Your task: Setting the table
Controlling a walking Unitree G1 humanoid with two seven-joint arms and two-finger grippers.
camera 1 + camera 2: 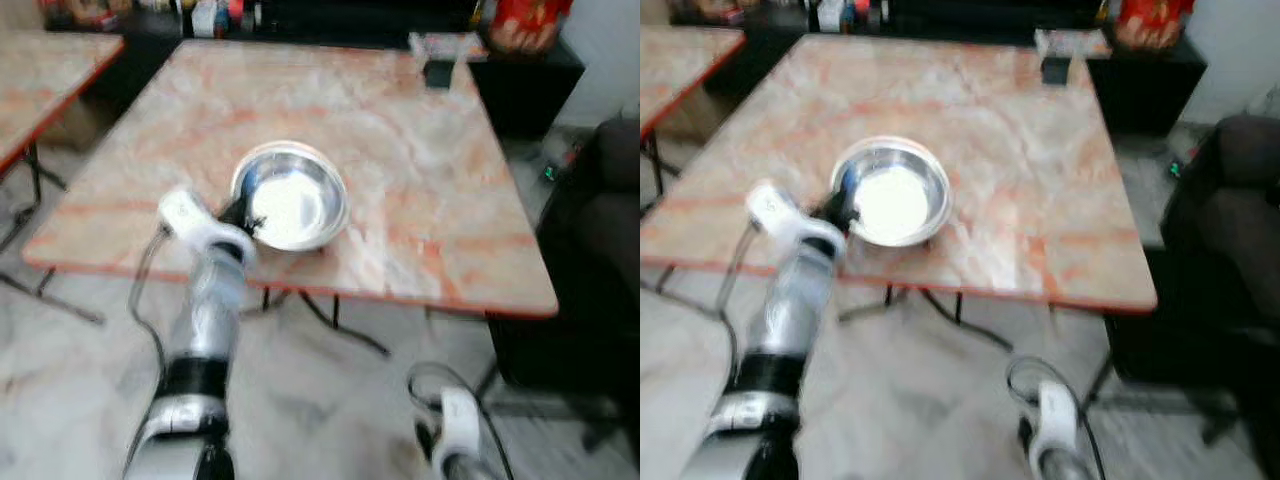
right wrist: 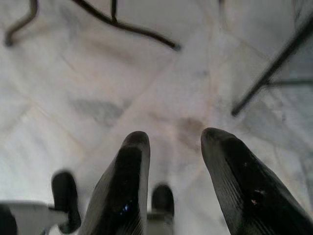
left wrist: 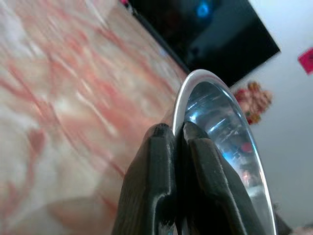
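Observation:
A shiny steel bowl [image 1: 295, 200] is held up above the pink marbled table [image 1: 420, 190], near its front edge. My left gripper [image 1: 238, 213] reaches over that edge and is shut on the bowl's near-left rim. In the left wrist view the two black fingers [image 3: 161, 191] pinch the thin rim of the bowl [image 3: 230, 132], one inside and one outside. My right gripper [image 2: 171, 142] hangs low over the floor, open, with nothing between its fingers.
A second marbled table [image 1: 40, 80] stands at the left. A dark cabinet [image 1: 520, 80] with a red packet [image 1: 525, 22] lies behind the table, with a small dark object [image 1: 437, 72] at the far edge. A dark chair [image 1: 600, 250] is at the right. Table legs [image 2: 137, 29] cross the pale floor.

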